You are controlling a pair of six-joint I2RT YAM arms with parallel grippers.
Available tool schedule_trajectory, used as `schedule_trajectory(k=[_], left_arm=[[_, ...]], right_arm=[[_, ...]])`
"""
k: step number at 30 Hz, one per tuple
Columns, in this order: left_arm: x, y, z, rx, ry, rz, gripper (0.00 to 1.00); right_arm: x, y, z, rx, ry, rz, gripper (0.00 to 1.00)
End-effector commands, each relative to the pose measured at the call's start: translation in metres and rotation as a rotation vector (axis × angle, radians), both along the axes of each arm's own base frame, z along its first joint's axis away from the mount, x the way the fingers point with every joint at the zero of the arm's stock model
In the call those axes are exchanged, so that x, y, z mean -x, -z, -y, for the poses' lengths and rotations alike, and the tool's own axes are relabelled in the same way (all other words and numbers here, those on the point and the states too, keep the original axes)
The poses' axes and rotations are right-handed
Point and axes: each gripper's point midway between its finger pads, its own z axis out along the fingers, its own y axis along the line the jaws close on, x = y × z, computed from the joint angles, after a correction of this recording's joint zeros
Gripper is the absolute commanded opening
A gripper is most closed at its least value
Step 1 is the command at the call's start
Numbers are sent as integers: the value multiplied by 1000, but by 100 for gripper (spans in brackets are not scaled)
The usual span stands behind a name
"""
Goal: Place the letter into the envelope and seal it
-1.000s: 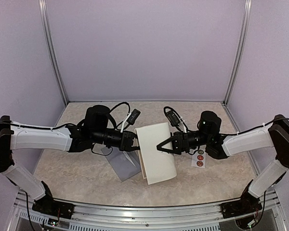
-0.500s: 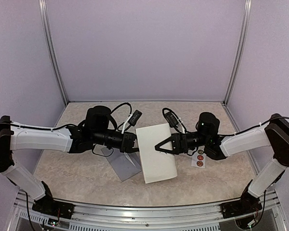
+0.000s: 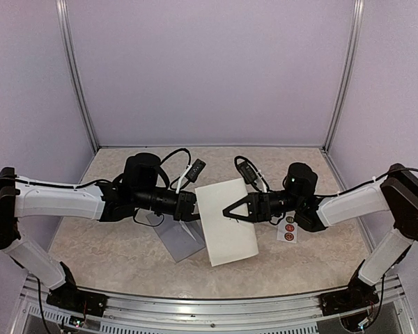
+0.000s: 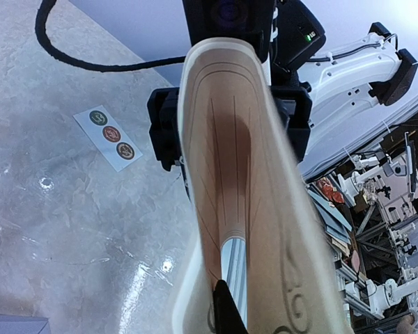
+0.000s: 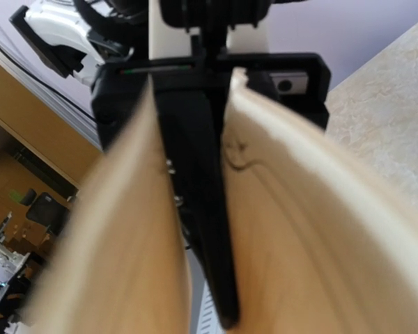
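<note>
Left gripper (image 3: 197, 209), reaching in from 9 o'clock in the top view, is clenched on the left edge of the letter (image 3: 226, 229). In its wrist view the cream sheet (image 4: 244, 174) arches up over one dark fingertip (image 4: 223, 313).

Envelope (image 3: 175, 242): grey-blue, lying flat on the table (image 3: 125, 257) at about 7 o'clock from the left gripper. Its right part shows beside the letter's left edge, and the letter is not inside it.

The letter is held between the two arms at mid-table, tilted, with its lower corner toward 7 o'clock.

Right gripper (image 3: 226, 211), entering from 3 o'clock, sits over the middle of the sheet with its jaws drawn to a narrow V. Its wrist view shows a dark finger (image 5: 209, 229) between two leaves of the paper (image 5: 320, 229). Whether the jaws pinch the sheet cannot be told.

A white sticker strip (image 3: 288, 229) with round seals lies on the table at 3 o'clock from the letter.
</note>
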Motion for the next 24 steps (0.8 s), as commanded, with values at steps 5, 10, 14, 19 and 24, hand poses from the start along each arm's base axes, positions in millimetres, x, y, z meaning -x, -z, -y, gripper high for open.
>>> schedule_trajectory(k=[5, 10, 14, 19, 24], left_arm=[[7, 0, 3, 9, 28, 15, 0], [2, 3, -1, -6, 3, 16, 0], [-12, 5, -19, -21, -65, 12, 26], [-19, -15, -51, 37, -159, 50, 67], [-4, -40, -60, 139, -139, 75, 85]], right_arm=[[5, -6, -3, -40, -18, 12, 0], [5, -7, -2, -50, -14, 7, 0], [5, -10, -1, -55, -7, 12, 0], [4, -15, 1, -64, 3, 22, 0], [4, -17, 0, -68, -4, 28, 0]])
